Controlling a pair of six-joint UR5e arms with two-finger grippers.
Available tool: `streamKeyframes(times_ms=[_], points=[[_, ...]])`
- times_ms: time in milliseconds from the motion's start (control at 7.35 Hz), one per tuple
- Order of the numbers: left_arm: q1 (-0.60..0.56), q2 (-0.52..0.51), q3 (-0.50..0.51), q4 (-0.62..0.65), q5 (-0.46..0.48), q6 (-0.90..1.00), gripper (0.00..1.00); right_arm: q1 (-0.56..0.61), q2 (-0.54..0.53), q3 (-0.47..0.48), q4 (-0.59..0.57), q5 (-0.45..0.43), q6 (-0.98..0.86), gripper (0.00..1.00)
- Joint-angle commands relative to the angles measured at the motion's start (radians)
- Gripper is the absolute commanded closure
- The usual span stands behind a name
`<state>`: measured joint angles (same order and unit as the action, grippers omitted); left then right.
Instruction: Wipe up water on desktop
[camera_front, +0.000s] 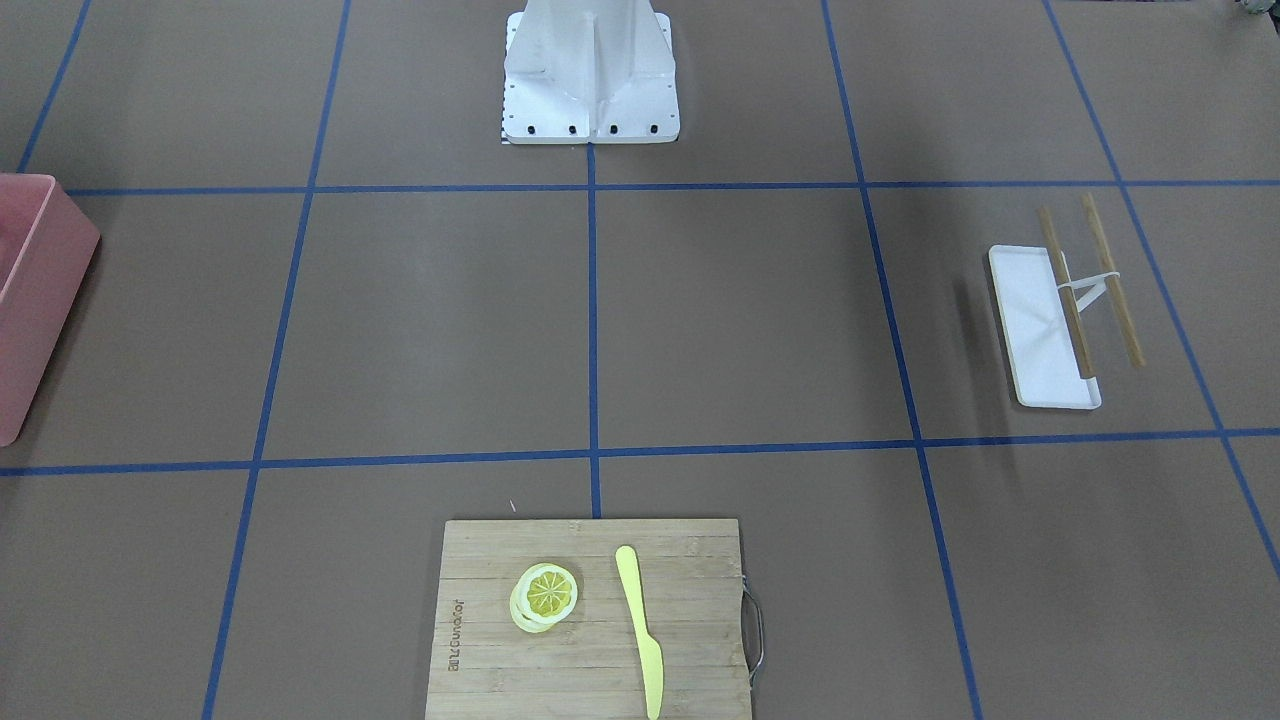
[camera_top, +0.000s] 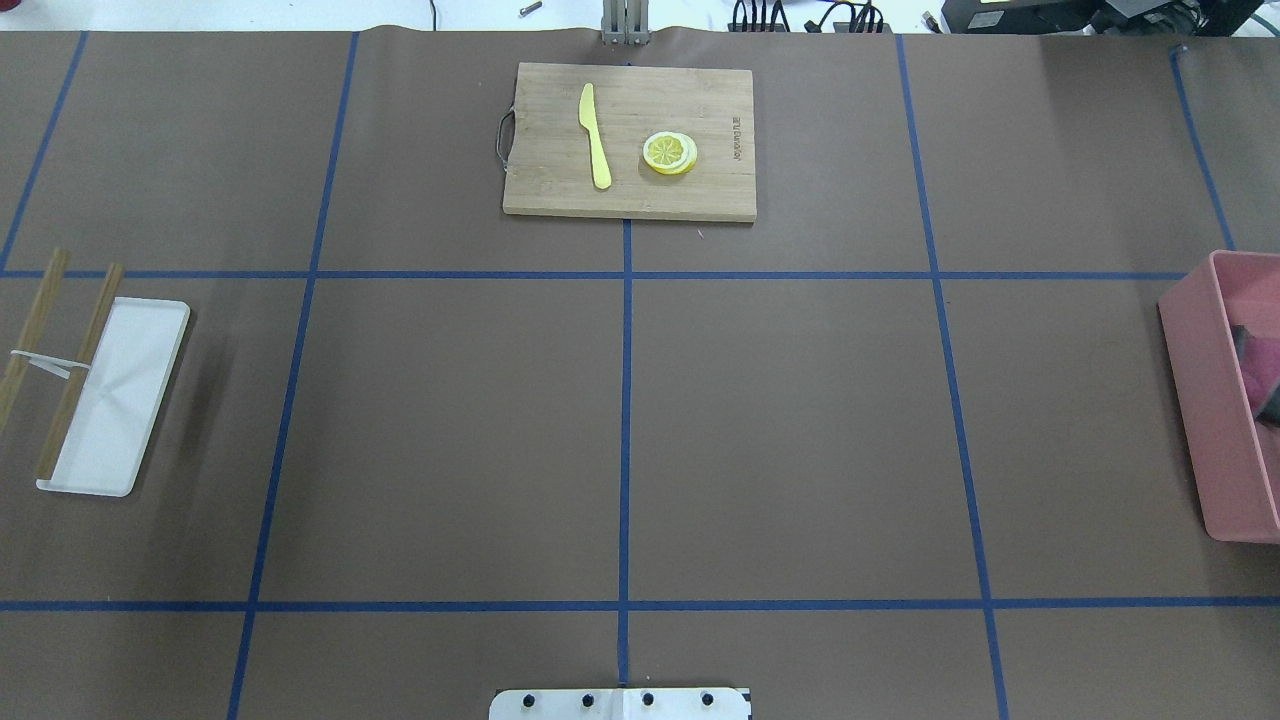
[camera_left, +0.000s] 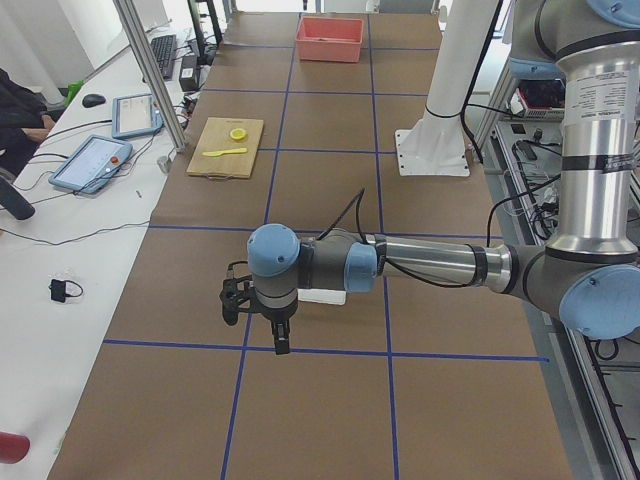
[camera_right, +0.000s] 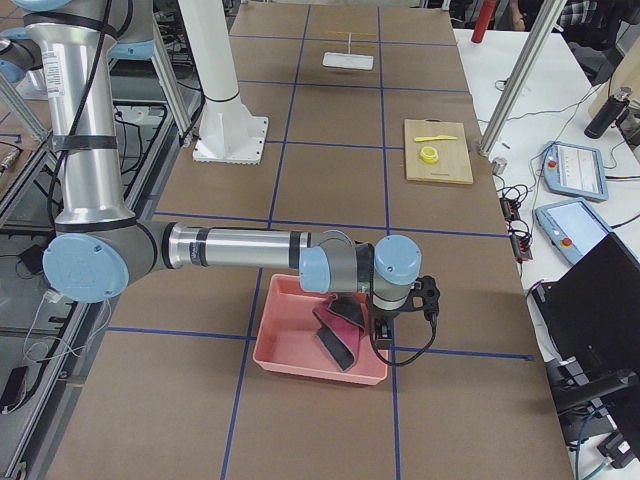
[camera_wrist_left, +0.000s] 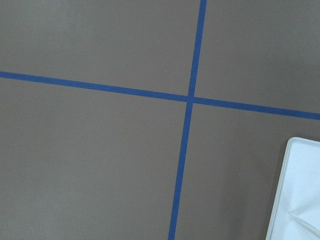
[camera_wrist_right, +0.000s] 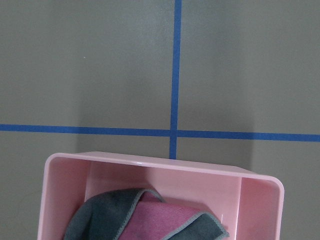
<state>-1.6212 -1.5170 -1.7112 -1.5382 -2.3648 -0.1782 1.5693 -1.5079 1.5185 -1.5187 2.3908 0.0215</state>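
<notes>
The desktop (camera_top: 780, 430) is a flat brown surface crossed by blue tape lines; I see no water on it in any view. A grey and pink cloth (camera_wrist_right: 150, 220) lies in a pink bin (camera_wrist_right: 65, 190) at the table's right end (camera_top: 1200, 400). My right gripper (camera_right: 382, 325) hangs over that bin's outer side and shows only in the exterior right view, so I cannot tell if it is open or shut. My left gripper (camera_left: 256, 318) hovers over the desktop next to a white tray (camera_left: 322, 296); it shows only in the exterior left view, so I cannot tell its state.
The white tray (camera_top: 120, 400) has two bamboo sticks (camera_top: 80, 350) across its edge at the left end. A bamboo cutting board (camera_top: 630, 140) at the far edge holds a lemon slice (camera_top: 670, 152) and a yellow knife (camera_top: 595, 135). A white stand's base (camera_front: 590, 80) is at the middle of the table's near edge.
</notes>
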Motion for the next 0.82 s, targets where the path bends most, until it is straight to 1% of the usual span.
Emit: streamKeyframes(times_ms=[0, 681], points=[[0.0, -0.002, 0.005, 0.0, 0.002, 0.003, 0.02, 0.0, -0.002, -0.001, 0.0, -0.001, 0.0, 0.0], [0.0, -0.005, 0.007, 0.0, 0.006, 0.003, 0.02, 0.0, 0.0, 0.003, 0.0, -0.009, -0.002, 0.0]])
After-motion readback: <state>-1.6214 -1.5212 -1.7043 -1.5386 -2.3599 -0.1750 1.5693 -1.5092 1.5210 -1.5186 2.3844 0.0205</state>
